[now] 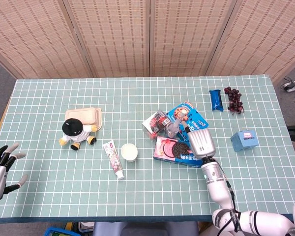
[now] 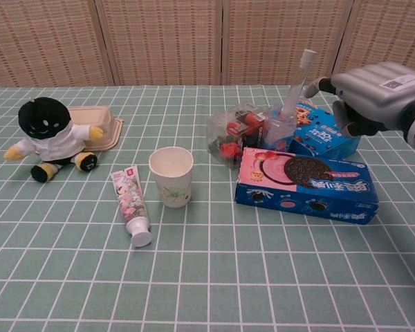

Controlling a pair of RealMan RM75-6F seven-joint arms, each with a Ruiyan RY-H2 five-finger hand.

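**Right hand at the tube in the clear cup**

A green gridded table (image 1: 49, 196) is being viewed from head and chest cameras. On it, a flat cookie box (image 2: 306, 182) is lying just in front of a clear cup (image 2: 279, 131), with a second blue box (image 2: 321, 136) tilted behind and a clear snack pack (image 2: 229, 135) beside the cup.

The right hand (image 2: 373, 93) is being held above and behind the cookie box, the cup lying to its left. A slim white tube (image 2: 297, 81) is standing in the cup, its long axis leaning up and toward the hand. A fingertip (image 2: 323, 84) is being held at the tube's upper part (whether the tube is pinched or only touched cannot be told). The other fingers are curled under the palm.

The left hand (image 1: 1, 164) is being held at the table's near left edge, well apart from everything, fingers spread and holding nothing; the right hand is by far the nearer to the tube.

Further left, a plush doll (image 1: 75, 132), a paper cup (image 2: 171, 176) and a toothpaste tube (image 2: 131, 205) are lying.
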